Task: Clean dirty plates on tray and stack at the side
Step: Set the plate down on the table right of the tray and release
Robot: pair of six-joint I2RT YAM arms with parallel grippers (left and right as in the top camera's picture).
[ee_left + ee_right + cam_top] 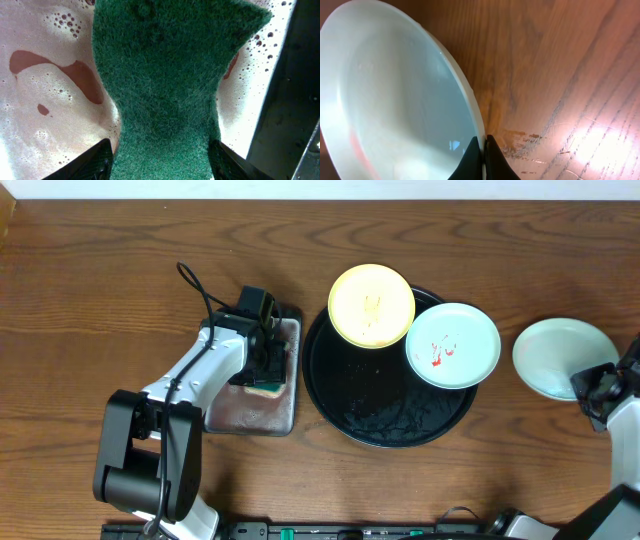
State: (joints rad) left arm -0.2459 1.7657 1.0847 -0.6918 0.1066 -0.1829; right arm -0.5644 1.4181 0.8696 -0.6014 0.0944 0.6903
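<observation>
Right claw (483, 150) was pressed together on the rim of the right plate (395, 100), the thin edge pinched between its two tips. That plate, pale mint, was held tilted above the bare table (100, 280) well to the right of the tray (350, 395), with the claw at its near-right edge.

Plates counted three: one yellow, two mint. The yellow plate (371, 305) sat on the far-left part of the tray, hanging over its rim. The smeared plate (453, 345), mint with red marks at its centre, sat on the far-right part, also over the rim, its edge meeting the yellow one's. Which of the two lay on top could not be told. The near half of the one black tray was bare and glossy, with wet specks.

Left of it, just beside, lay one grey tray (245, 410), filmed with foam (45, 100). Left claw (160, 162) stood over it, pinching the one green sponge (165, 75) at its waist, a finger on either side, the sponge bulging above the grip.
</observation>
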